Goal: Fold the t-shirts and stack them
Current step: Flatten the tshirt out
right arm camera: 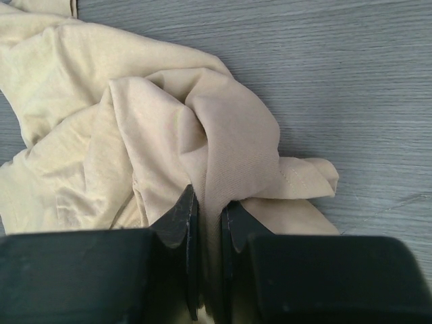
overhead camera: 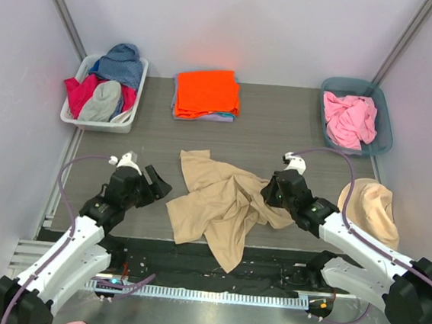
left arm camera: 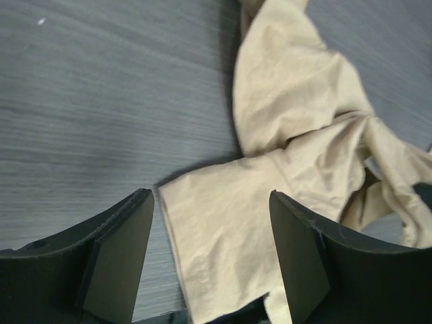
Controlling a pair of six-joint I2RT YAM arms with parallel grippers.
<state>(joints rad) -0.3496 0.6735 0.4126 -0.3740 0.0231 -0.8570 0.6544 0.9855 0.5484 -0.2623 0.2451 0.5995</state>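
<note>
Right pincer (right arm camera: 206,206) pinching tan shirt (right arm camera: 155,135), partly cropped

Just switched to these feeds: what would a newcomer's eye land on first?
The crumpled tan shirt sprawled in the middle of the table, with the right pincer shut on a bunched fold of it and the left pincer open just short of its left corner. Next, the bright orange shirt folded at the far edge, centre.
</note>
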